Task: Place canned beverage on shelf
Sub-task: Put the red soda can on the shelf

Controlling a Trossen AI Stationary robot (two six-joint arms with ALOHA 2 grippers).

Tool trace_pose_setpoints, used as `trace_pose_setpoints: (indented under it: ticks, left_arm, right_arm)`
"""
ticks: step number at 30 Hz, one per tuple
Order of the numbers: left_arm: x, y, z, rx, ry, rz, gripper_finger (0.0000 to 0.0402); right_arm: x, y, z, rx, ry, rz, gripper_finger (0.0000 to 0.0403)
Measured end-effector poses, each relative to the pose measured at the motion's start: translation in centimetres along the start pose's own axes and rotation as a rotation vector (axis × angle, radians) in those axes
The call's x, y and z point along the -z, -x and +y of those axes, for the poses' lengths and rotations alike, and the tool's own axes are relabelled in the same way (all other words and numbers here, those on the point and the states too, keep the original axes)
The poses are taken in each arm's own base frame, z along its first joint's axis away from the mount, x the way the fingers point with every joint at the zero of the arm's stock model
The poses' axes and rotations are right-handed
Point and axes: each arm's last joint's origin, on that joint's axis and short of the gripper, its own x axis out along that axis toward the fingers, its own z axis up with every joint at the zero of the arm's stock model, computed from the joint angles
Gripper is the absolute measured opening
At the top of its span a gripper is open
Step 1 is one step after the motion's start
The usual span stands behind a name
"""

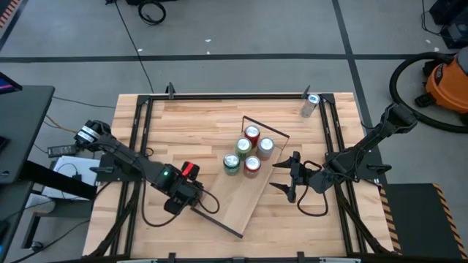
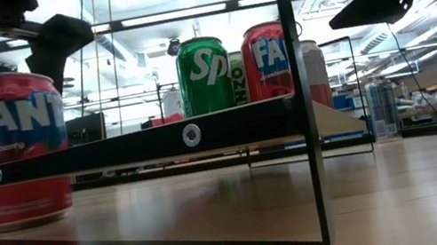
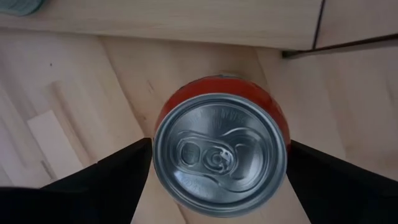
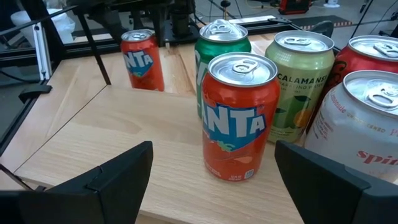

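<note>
Table (image 1: 190,117): light wood, black frame rails along its edges. Shelf (image 1: 241,201): long light-wood board with thin black wire ends, lying askew across the middle of the table, one end toward the near edge, the other toward the far edge. Cans on the shelf's farther half, five, upright and close together: red Fanta can (image 4: 239,118), nearest the right gripper; green Sprite can (image 4: 222,53) behind it; pale green Calamansi can (image 4: 300,84) beside that; a second red can (image 4: 368,59) and a white sparkling-water can (image 4: 360,127) at the group's right side, as the right wrist view shows them. Red Fanta strawberry can (image 1: 189,171): upright on the bare table, off the shelf, just beside the shelf's long left edge and toward the near left corner. Left gripper (image 1: 187,179): directly over this can, its fingers (image 3: 102,180) spread either side of the can's top (image 3: 221,152); whether they press on it I cannot tell. Right gripper (image 1: 287,177): beside the shelf's right long edge, fingers (image 4: 93,183) wide apart, nothing between them, pointed at the can group. Silver-and-blue can (image 1: 310,104): alone near the far right corner of the table.
</note>
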Motion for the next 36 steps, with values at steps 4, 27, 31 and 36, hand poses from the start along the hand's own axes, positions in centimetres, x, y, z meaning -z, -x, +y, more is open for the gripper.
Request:
trace_pose_setpoints:
  ticks: [4, 27, 31, 36]
  left_arm:
    - [0.0, -0.1, 0.7, -0.005, -0.025, 0.004, 0.0366]
    - [-0.2, -0.3, 2.6, -0.018, -0.092, 0.002, 0.0295]
    - [-0.2, -0.3, 2.6, -0.018, -0.092, 0.002, 0.0294]
    - [-0.2, 0.0, 2.7, -0.017, -0.095, 0.015, 0.0293]
  right_arm:
    - [0.0, 0.0, 0.0, 0.0, 0.001, 0.0, 0.0348]
    - [0.0, 0.0, 0.0, 0.0, 0.002, 0.0, 0.0348]
    - [0.0, 0.0, 0.0, 0.0, 0.002, 0.0, 0.0348]
    - [0.0, 0.0, 0.0, 0.0, 0.001, 0.0, 0.0348]
